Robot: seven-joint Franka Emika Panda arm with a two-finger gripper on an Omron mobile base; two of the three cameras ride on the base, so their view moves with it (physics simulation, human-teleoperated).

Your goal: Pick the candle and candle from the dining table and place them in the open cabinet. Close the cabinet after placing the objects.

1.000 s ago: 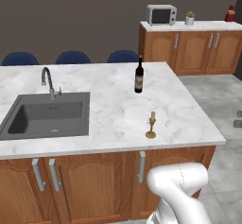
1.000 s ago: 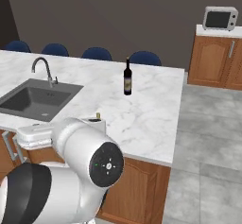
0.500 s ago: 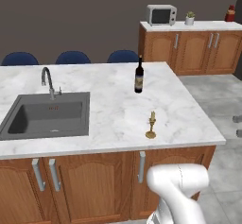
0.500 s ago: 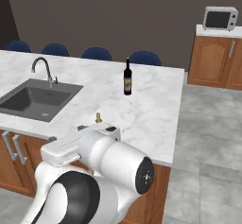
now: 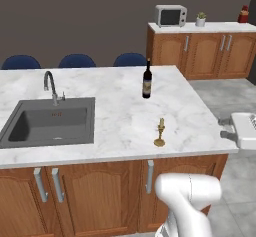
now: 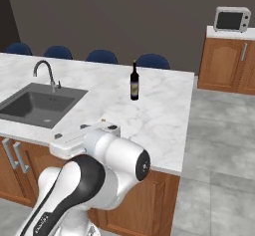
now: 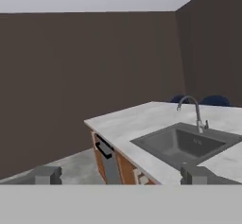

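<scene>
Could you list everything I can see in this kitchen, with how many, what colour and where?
White grey-veined marble dining table: one, centre, over brown wood panelled doors.
Grey built-in sink: one, in the table's left part.
Curved grey faucet: one, behind the sink.
Dark wine bottle: one, upright on the table towards its far right.
Small brass candlestick with a thin yellowish candle: one, upright near the table's front right edge.
Blue chairs: three seen from the left base, behind the table.
Low brown wooden cabinets: one run, far right by the wall.
Silver microwave: one, on those cabinets.
Small potted plant: one, beside the microwave.
Red object: one, far right on those cabinets.
Robot hand: one, dark fingertips wide apart, holding nothing.
</scene>
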